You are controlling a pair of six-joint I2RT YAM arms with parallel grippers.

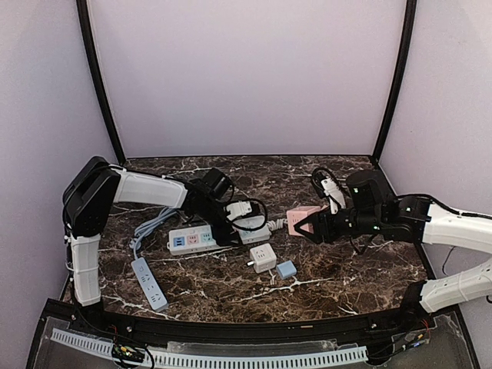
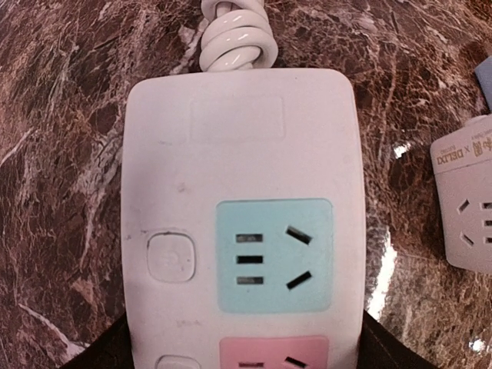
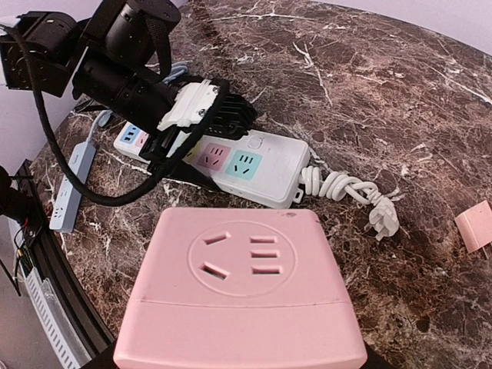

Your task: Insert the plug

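Note:
A white power strip [image 2: 242, 154] with teal and pink sockets lies on the marble; it fills the left wrist view. My left gripper [image 2: 244, 350] straddles it, one dark finger against each long side, shut on it. The strip's coiled white cord [image 3: 338, 188] ends in a white plug [image 3: 382, 219] that lies loose on the table, just beyond the pink cube socket [image 3: 246, 284]. My right gripper [image 3: 238, 363] is shut on that cube, which has a socket face turned up. From above, the cube [image 1: 300, 217] sits right of the strip [image 1: 196, 240].
A white cube adapter [image 1: 263, 257] and a small light-blue block [image 1: 286, 269] lie in front of the strip. A long blue-white strip [image 1: 150, 284] lies at the near left. A black cable with a white part [image 1: 327, 184] sits on my right gripper. A small pink piece [image 3: 473, 227] lies right of the cube.

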